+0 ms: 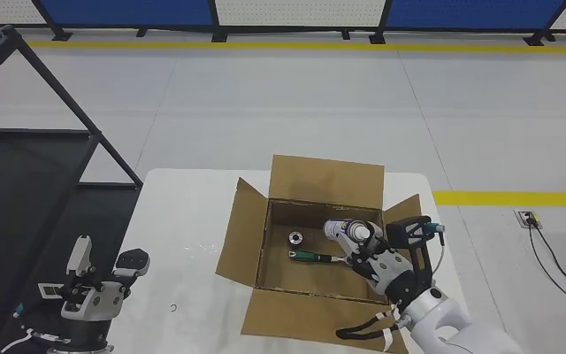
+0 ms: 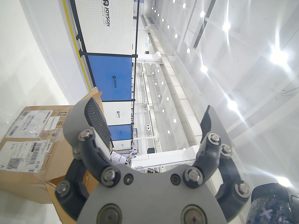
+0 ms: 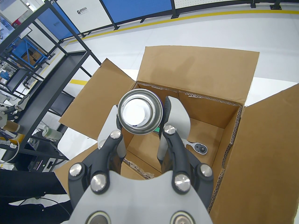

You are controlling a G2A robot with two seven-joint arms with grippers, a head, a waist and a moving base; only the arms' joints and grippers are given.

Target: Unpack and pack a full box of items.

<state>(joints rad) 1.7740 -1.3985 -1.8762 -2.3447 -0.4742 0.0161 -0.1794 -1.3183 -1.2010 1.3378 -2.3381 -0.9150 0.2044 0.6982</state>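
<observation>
An open cardboard box (image 1: pixel 325 180) stands on the white table (image 1: pixel 190 230), flaps spread. My right gripper (image 3: pixel 140 115) is shut on a metal spray can (image 3: pixel 139 111) with a white cap, held on its side over the box's right half; from above the can (image 1: pixel 347 230) shows between the fingers. On the box floor lie a green-handled ratchet wrench (image 1: pixel 309 257), its head (image 3: pixel 201 147) visible in the right wrist view, and a small round metal part (image 1: pixel 295 237). My left gripper (image 2: pixel 149 117) is open, pointing up at the ceiling beside the box (image 2: pixel 35 141), at the table's front left corner (image 1: pixel 88 288).
A black metal rack (image 1: pixel 53 168) stands to the left of the table. The white tabletop lies bare between the box and the left arm. A small dark ring mark (image 1: pixel 173 308) sits on the table near the front edge.
</observation>
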